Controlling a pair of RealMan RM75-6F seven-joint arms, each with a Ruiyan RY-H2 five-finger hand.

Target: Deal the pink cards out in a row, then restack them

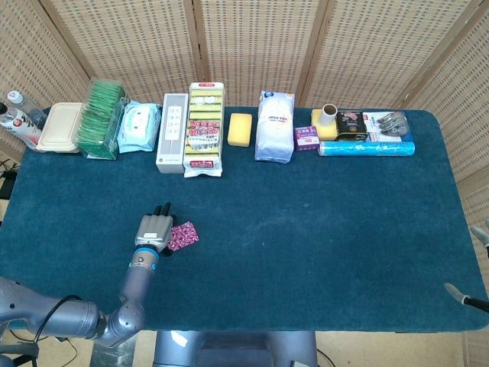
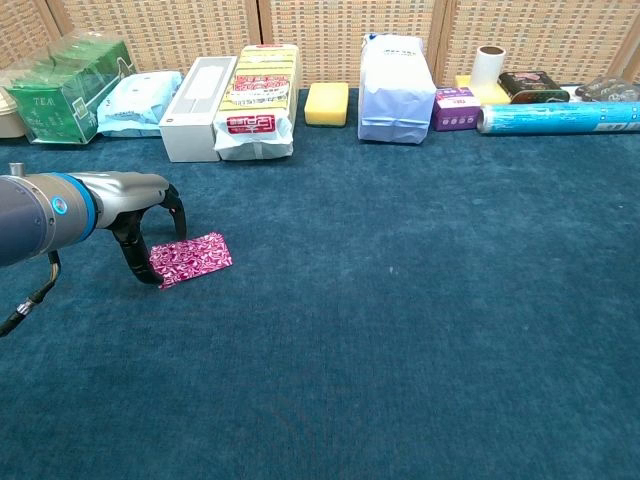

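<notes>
Right, the left hand is down on the cloth with its dark fingers arched over the near end of the pink cards, fingertips at the stack's edge; whether it has a real pinch on a card I cannot tell, though the fingers stand apart rather than clamped. The cards lie just off its fingertips, a small flat rectangle with a busy magenta-and-white pattern, one tidy pile as far as I can see. So by my reckoning nothing has been dealt: no row laid out, and the restacking is all to come. The right hand barely peeps in at the far side, well apart, too little showing to judge its fingers. Under everything is the table, covered in deep blue, nappy, carpet-like fabric. Well beyond the hand, along the back edge, sit a yellow sponge, soft and blocky, a crinkly white bag, and a green tea box.
</notes>
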